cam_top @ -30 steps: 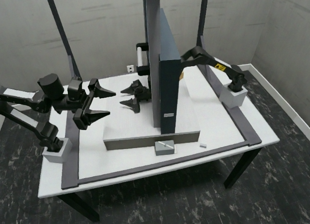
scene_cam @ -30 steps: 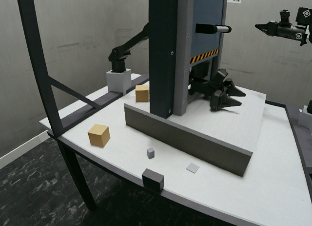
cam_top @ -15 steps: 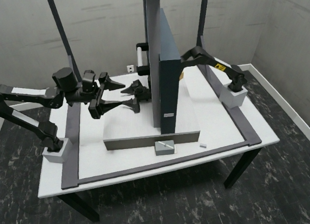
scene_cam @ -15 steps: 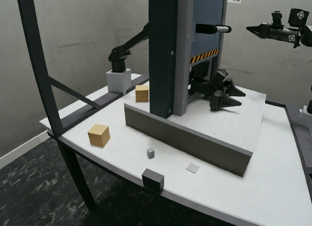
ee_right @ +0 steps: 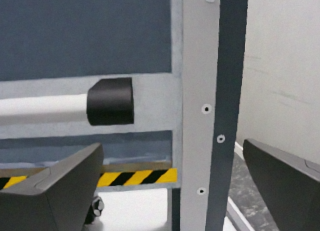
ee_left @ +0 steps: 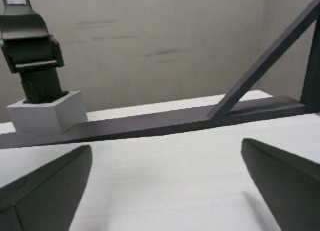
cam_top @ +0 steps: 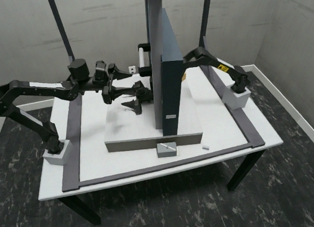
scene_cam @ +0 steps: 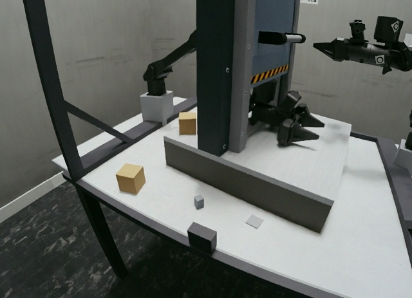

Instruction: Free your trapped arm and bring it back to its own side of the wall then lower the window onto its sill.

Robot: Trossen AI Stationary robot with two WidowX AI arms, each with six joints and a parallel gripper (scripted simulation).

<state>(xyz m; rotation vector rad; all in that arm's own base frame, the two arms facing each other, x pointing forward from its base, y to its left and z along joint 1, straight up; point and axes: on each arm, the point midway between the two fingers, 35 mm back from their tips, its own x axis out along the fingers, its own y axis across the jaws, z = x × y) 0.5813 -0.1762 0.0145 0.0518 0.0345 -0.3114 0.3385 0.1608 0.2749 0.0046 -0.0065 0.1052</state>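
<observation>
The window (scene_cam: 272,9) (ee_right: 85,36) hangs partly down in the wall (cam_top: 170,98) (scene_cam: 214,72), its striped lower edge (scene_cam: 270,74) (ee_right: 135,178) above the left arm. My left gripper (cam_top: 122,98) (scene_cam: 320,130) (ee_left: 167,148) is open and empty, low over the platform (cam_top: 131,128) on the right arm's side; its arm passes through the opening. Contact with the window is hidden. My right gripper (cam_top: 132,82) (scene_cam: 315,46) (ee_right: 173,148) is open and empty, in front of the window and short of its white handle bar (cam_top: 141,57) (scene_cam: 294,38) (ee_right: 45,110).
Wall posts flank the opening. Yellow blocks (scene_cam: 131,179) (scene_cam: 187,123) lie on the left arm's side. A small grey block (cam_top: 205,147) (scene_cam: 199,202), a flat tile (scene_cam: 254,221) and a grey box (cam_top: 166,151) are near the table's long edge. Dark rails (cam_top: 73,133) run along the table.
</observation>
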